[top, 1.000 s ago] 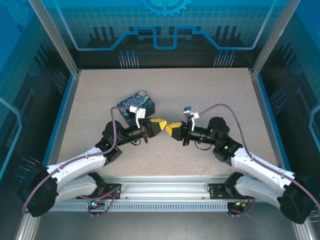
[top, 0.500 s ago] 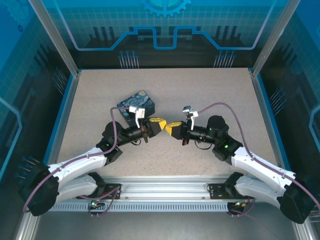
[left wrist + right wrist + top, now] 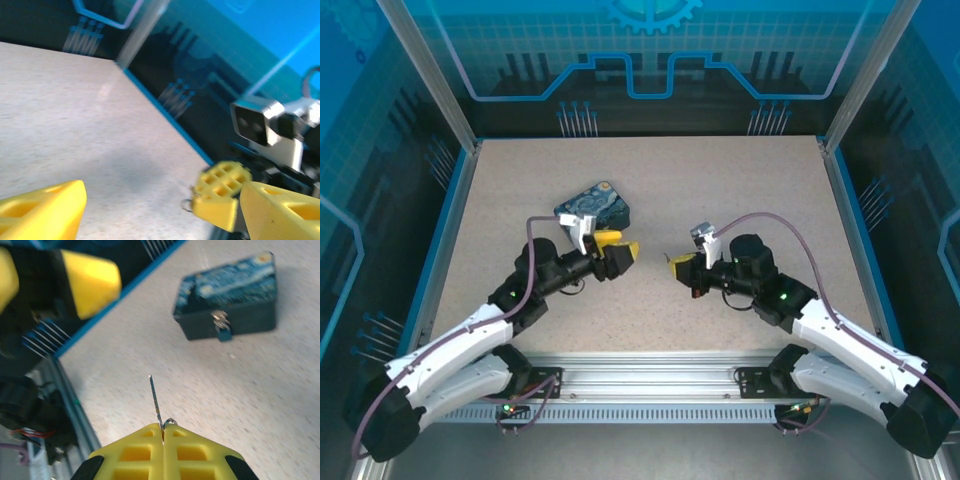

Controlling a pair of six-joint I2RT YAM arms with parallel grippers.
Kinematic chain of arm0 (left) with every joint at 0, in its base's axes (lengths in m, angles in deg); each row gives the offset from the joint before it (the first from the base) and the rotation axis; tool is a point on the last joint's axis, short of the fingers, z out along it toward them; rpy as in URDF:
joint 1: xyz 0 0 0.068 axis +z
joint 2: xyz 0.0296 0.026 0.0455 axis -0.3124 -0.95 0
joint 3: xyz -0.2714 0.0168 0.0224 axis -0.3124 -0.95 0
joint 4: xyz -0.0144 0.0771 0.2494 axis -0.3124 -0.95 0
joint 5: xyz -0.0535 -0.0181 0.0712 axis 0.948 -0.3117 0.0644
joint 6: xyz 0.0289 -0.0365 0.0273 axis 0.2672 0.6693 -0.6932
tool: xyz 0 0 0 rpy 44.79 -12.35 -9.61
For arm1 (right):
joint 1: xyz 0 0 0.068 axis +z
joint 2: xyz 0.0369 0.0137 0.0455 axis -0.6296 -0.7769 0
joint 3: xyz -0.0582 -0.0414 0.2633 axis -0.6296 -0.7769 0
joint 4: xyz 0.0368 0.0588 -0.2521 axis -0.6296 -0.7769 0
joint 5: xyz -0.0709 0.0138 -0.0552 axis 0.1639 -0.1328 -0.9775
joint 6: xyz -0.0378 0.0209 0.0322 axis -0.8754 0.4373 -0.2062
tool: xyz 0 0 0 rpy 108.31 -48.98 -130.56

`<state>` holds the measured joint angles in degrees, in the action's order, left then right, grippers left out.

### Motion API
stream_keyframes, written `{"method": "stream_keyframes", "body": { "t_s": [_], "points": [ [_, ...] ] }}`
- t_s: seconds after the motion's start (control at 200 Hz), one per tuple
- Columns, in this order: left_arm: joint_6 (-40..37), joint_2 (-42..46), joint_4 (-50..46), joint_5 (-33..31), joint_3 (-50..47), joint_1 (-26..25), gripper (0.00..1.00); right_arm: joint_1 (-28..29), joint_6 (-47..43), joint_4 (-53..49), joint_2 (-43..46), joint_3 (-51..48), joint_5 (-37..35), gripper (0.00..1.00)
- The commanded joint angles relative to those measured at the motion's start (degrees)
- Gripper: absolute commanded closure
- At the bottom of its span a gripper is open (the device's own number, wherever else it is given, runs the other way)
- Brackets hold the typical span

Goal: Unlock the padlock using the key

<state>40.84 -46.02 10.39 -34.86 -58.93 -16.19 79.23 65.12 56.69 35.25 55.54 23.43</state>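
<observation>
- Apart they go! A second ago the two yellow tips sat nose to nose just off the near right corner of the tin [image 3: 592,205]. Now the left gripper [image 3: 616,247] has drawn back toward the tin and thrown its jaws wide, holding nothing.
- And the right gripper [image 3: 676,268] has backed off too, out to the tin's right and nearer the arm bases than the tin, jaws pressed tight on the key [image 3: 155,396].
- That key is a thin grey sliver poking straight out from between the closed tips, with a small wire ring [image 3: 170,421] at its root.
- Over to the padlock [image 3: 222,330]: it's tiny, silvery on top with a bluish body below. It hangs at the clasp in the middle of the tin's dark front wall, well apart from the key.
- From the right wrist both key and padlock are plain to see; from the top camera they are too small to make out.
- Looking from the left wrist, away from the tin across the speckled table [image 3: 75,125], its own fingers [image 3: 45,210] are spread to both lower corners. The right gripper's yellow tip sits between them, ring dangling at its edge.
- From the top camera, the tin lies slantwise on the table, lid up.
- On the lid there's a printed painting, swirling blue night sky dotted with yellow stars.
</observation>
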Motion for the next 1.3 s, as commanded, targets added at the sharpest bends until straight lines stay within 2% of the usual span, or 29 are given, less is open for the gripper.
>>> {"method": "stream_keyframes", "body": {
  "t_s": [0.0, 0.125, 0.305, 0.515, 0.65, 0.8, 0.975, 1.295],
  "points": [
    [-4.97, -2.43, -12.85, -3.34, 4.23, 3.91, 0.17, 0.46, -4.00, -11.93, 0.16, 2.65, -7.45, 1.00],
    [-10.85, -10.43, -21.05, -5.63, 10.50, 6.76, 0.16, 0.51, -4.59, -17.36, -1.32, 3.58, -11.48, 1.00],
    [-20.00, -27.68, -31.14, -14.31, 23.41, 7.23, 0.15, 0.49, -3.99, -19.07, -2.20, 3.04, -13.64, 1.00],
    [-23.29, -44.97, -33.56, -16.92, 36.61, 9.03, 0.13, 0.43, -2.94, -21.33, -0.88, 2.00, -16.94, 1.00],
    [-23.58, -53.10, -35.71, -18.23, 43.74, 9.96, 0.13, 0.08, -2.42, -22.91, 1.19, 1.33, -17.76, 1.00],
    [-24.21, -57.39, -36.03, -19.75, 47.70, 9.98, 0.14, -0.35, -1.35, -21.65, 4.63, -1.13, -17.28, 1.00],
    [-24.34, -60.09, -36.73, -17.89, 49.70, 9.96, 0.15, -1.49, -0.86, -22.65, 6.33, -2.24, -17.30, 1.00],
    [-24.19, -57.95, -36.64, -16.68, 44.78, 7.68, 0.21, -5.94, 0.44, -27.07, 5.42, -1.52, -15.81, 1.00]
  ]
}}
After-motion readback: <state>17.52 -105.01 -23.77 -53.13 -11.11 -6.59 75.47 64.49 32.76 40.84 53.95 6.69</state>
